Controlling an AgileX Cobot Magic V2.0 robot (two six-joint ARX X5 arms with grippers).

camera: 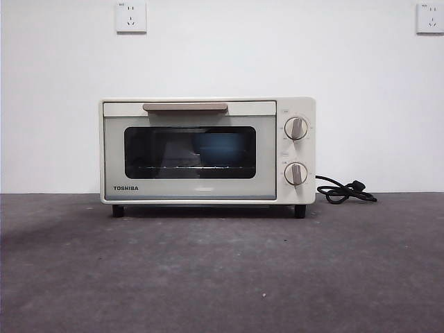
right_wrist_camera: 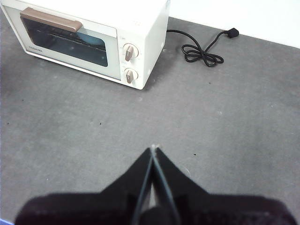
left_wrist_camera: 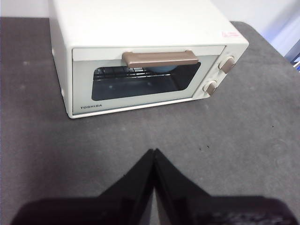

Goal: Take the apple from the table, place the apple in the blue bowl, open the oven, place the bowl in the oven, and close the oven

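Observation:
The cream-white oven (camera: 207,150) stands on the dark grey table (camera: 222,270) against the wall, its glass door shut under the beige bar handle (camera: 185,107). Behind the glass the blue bowl (camera: 220,147) rests on the wire rack. The apple is hidden. In the left wrist view the oven (left_wrist_camera: 145,56) lies ahead of my left gripper (left_wrist_camera: 154,151), which is shut on nothing; a sliver of the bowl (left_wrist_camera: 161,69) shows under the handle. My right gripper (right_wrist_camera: 153,149) is shut and empty too, hanging above bare table, well back from the oven (right_wrist_camera: 89,40). Neither arm appears in the front view.
A coiled black cord with plug (camera: 345,190) lies on the table to the right of the oven, also the cord (right_wrist_camera: 202,51) in the right wrist view. Two wall sockets (camera: 130,16) sit high on the white wall. Two round knobs (camera: 295,128) are on the oven's right panel.

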